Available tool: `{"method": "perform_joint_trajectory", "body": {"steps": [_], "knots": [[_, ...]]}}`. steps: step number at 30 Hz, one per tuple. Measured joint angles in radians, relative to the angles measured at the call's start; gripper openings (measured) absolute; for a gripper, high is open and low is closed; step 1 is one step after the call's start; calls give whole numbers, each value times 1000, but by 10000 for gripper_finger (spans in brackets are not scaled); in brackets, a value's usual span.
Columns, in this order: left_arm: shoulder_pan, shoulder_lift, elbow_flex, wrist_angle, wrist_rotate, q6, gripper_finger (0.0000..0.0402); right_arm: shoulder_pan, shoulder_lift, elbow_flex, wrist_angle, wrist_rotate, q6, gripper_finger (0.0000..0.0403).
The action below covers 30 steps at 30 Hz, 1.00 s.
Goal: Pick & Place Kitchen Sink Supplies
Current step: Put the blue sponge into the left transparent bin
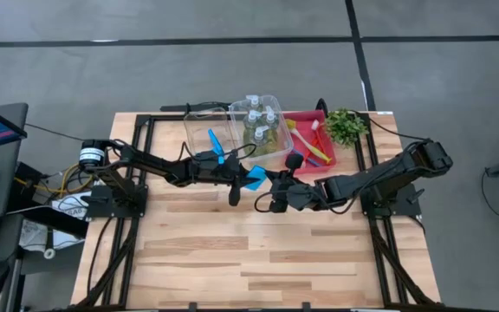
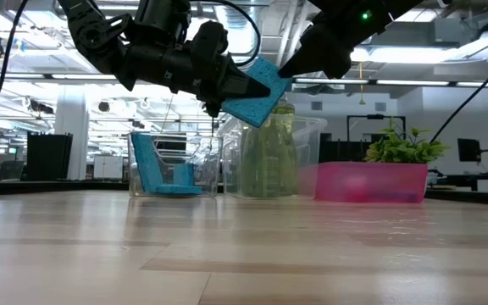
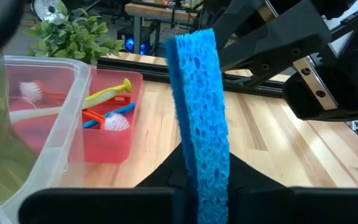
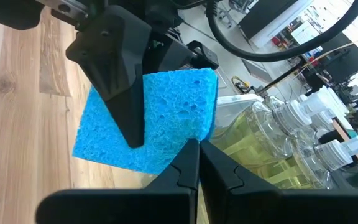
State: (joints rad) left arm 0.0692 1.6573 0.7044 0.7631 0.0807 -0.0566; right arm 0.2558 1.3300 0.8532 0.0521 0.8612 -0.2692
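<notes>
Hovering above the tabletop (image 1: pixel 232 251), a blue sponge (image 2: pixel 257 90) is clamped edge-on in the left claw (image 1: pixel 251 173), in front of the clear bin (image 1: pixel 206 130) that holds the bottles. Its other edge is touched by the right claw (image 1: pixel 271 178), fingers nearly closed. The bottles (image 1: pixel 261 121) are packed in the middle bin, brushes (image 1: pixel 314 147) in the red tray (image 1: pixel 340 160).

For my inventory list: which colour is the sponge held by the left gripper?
The sponge is bright blue, clearest in the left wrist view.
</notes>
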Motion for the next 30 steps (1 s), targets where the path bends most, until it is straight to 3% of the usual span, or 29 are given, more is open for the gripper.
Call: {"method": "perform_joint_trajectory", "body": {"steps": [11,23,30], "knots": [[0,1,0,-5,5,0,34,-1,0,0,-19,-29,34,3],[0,1,0,1,2,0,36,0,0,0,-21,-28,34,90],[0,1,0,2,2,0,38,0,0,0,-19,-28,34,104]]}}
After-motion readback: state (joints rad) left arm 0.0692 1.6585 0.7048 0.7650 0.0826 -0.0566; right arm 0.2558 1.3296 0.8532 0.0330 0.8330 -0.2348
